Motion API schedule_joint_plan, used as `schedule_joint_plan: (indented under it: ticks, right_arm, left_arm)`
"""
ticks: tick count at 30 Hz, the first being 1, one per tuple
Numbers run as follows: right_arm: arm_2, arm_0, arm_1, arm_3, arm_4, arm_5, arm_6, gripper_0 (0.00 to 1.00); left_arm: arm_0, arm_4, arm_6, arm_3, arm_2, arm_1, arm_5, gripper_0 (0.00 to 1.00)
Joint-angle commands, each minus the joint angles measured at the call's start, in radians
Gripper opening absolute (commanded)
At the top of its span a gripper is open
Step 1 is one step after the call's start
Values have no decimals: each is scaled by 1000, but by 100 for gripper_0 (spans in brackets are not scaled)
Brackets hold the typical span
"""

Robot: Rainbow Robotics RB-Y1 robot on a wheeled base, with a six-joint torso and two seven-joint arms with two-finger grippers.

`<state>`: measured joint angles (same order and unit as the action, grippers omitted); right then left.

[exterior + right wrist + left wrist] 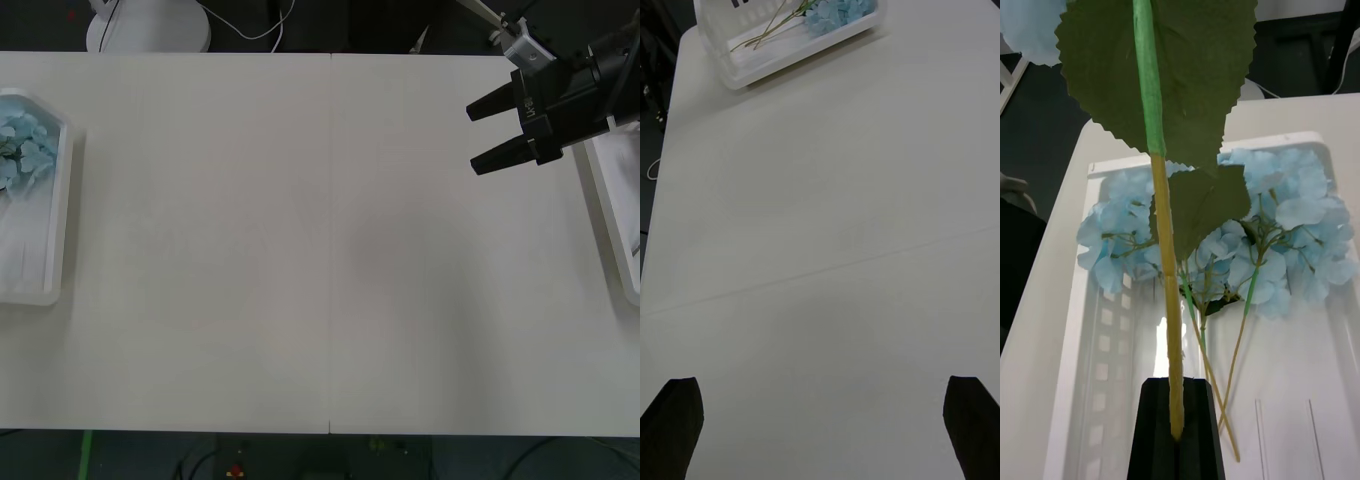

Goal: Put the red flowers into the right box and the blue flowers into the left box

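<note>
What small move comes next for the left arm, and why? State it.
Probably lower and open the left pincer: its fingers are shut on a blue flower's stem, held directly above the left box, where other blue flowers already lie. The right pincer hangs open beside the right box.

The front camera is looking down over the whole table (330,250); both wrist cameras are facing the left box (782,49), the left's closest.

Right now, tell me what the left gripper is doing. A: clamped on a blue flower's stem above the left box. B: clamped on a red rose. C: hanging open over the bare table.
A: the left gripper pinches the blue flower stem above the left box.
</note>
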<state>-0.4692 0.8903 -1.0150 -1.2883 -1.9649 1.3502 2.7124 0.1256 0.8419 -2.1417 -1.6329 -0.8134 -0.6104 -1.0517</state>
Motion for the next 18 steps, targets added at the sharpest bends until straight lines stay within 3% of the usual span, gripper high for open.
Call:
schedule_joint_plan:
  ticks: [1,6,9,11,12,15,18]
  right_arm:
    - [30,-5,-40,-29,-15,-10,-7,93]
    - [30,-5,-40,-29,-15,-10,-7,93]
    - [30,-5,-40,-29,-15,-10,-7,93]
    - [30,-5,-40,-29,-15,-10,-7,97]
    - [30,-5,-40,-29,-15,-10,-7,98]
    - [30,-5,-40,-29,-15,-10,-7,100]
    - [30,-5,-40,-29,-15,-10,-7,100]
  left_arm:
    - [-70,-20,101,-15,17,-58,62,0]
    - [-98,0,109,-15,48,-58,108,3]
    - [-98,9,111,-15,48,-58,108,25]
    - [-98,25,111,-15,48,-58,108,51]
    - [-98,32,111,-15,49,-58,108,58]
    - [-96,68,111,-15,59,-58,116,75]
    - [-96,187,106,-15,88,-63,118,80]
